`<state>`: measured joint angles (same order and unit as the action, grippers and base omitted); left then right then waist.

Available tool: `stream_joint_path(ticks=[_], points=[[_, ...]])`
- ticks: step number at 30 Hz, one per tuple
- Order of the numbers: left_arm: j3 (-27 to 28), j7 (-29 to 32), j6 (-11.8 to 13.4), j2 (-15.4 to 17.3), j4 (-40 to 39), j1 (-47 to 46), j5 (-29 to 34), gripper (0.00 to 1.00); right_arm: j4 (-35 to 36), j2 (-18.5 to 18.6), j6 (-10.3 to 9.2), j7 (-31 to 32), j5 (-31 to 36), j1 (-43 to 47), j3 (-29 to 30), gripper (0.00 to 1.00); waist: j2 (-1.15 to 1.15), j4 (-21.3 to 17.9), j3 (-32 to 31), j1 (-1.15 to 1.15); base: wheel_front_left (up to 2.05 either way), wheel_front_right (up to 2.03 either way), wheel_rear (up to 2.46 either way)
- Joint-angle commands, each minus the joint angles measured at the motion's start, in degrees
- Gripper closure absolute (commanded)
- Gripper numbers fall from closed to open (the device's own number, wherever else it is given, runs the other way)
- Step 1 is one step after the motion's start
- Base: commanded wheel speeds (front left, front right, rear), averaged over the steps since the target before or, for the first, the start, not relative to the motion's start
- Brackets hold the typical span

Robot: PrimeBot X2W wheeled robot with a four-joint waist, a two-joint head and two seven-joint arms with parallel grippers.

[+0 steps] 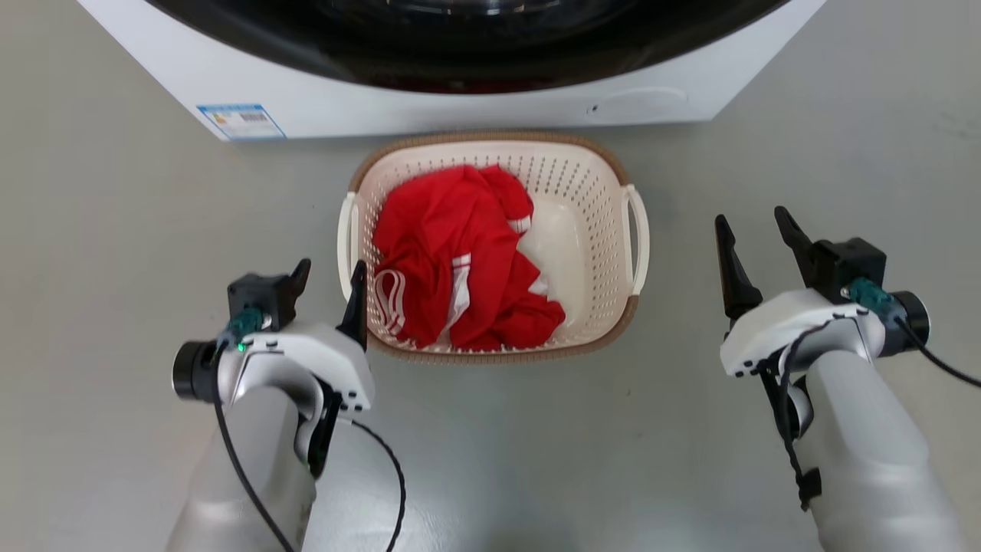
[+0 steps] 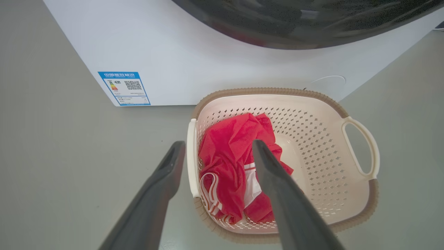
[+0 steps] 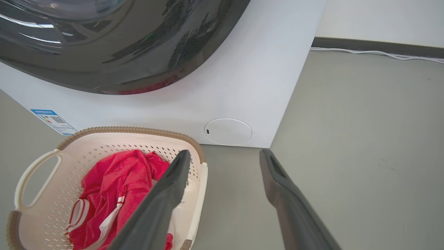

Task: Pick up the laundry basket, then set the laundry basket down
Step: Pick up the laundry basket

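Left claw [image 1: 331, 267] gapes empty at the left side of the laundry basket [image 1: 590, 199] — right claw [image 1: 751, 216], equally open, stands apart over bare grey floor [image 1: 115, 245]; basket rests just before the washing machine [image 1: 460, 103].

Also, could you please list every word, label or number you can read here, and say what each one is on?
Nothing can be read clearly.
The blue sticker low on the washer front: a header line, a QR code and fine print, all too small and blurred to read.
The basket and red garment: no text visible.
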<state>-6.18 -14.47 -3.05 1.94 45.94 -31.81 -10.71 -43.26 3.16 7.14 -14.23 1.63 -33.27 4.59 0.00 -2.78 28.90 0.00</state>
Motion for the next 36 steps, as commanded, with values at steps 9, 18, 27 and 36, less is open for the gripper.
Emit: stream_joint_path(ticks=[9,18,27,36], points=[[-1.02,-0.52,-0.04,0.94,7.75,-10.52,-1.69,0.0,-10.84,-0.28,0.35,-0.77,1.61,-9.5,-0.9,0.0,0.0,0.75,8.54,0.0,0.0,0.0,0.0],[-1.61,-0.52,0.07,0.96,11.87,-16.45,-0.48,0.0,-13.78,-0.28,0.35,-0.77,1.22,-14.52,-2.48,0.0,0.0,1.19,13.11,0.0,0.0,0.0,0.0],[-1.42,-0.52,0.62,0.95,14.51,-19.95,-0.44,0.0,-15.38,-0.28,0.35,-0.77,0.82,-17.34,-3.18,0.0,0.0,1.23,15.76,0.0,0.0,0.0,0.0],[-1.16,-0.52,1.05,1.09,16.99,-22.75,-0.21,0.0,-16.12,-0.28,0.35,-0.77,0.97,-19.45,-3.36,0.0,0.0,1.43,18.79,0.0,0.0,0.0,0.0]])
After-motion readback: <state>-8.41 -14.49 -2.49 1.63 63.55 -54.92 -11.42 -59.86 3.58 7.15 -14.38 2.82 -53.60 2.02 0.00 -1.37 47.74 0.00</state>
